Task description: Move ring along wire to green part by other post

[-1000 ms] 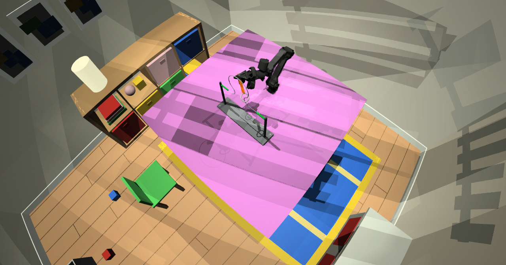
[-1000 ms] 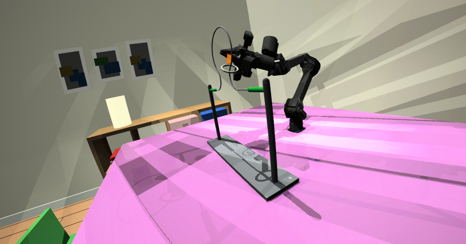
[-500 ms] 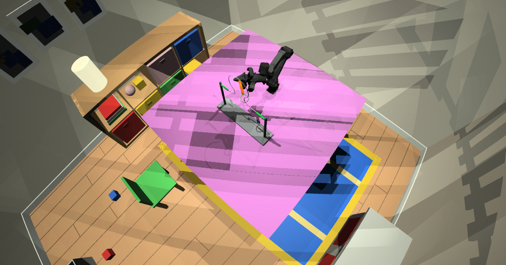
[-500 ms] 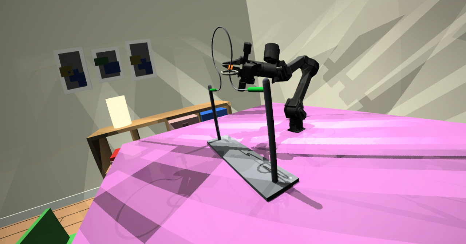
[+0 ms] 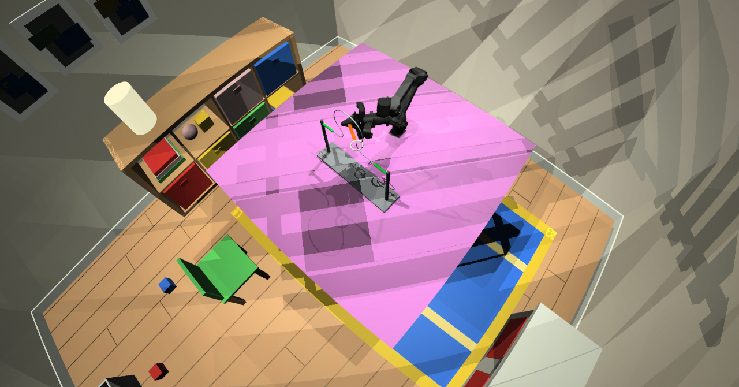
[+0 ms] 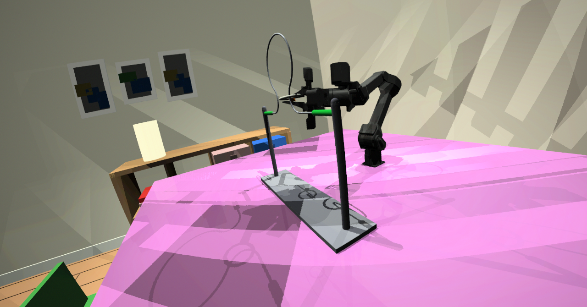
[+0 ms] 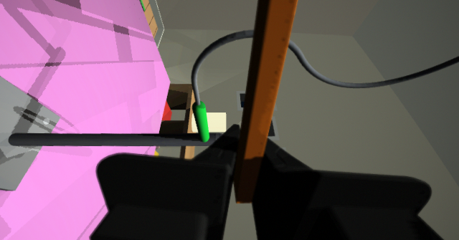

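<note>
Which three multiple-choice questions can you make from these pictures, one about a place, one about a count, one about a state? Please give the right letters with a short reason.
1. Where is the ring?
A. lying on the grey base plate
B. around the wire, between the two posts
C. on the wooden shelf

2. How many green sleeves does the wire carry?
A. one
B. two
C. four

3. What state are the jaws of the gripper in?
A. wide open, holding nothing
B. shut on nothing
C. shut on the orange handle

Answers:
1 B, the top view shows the ring up on the wire's middle stretch.
2 B, one green sleeve sits at the far post, another at the near post.
3 C, the wrist view shows the handle pinched between them.
</note>
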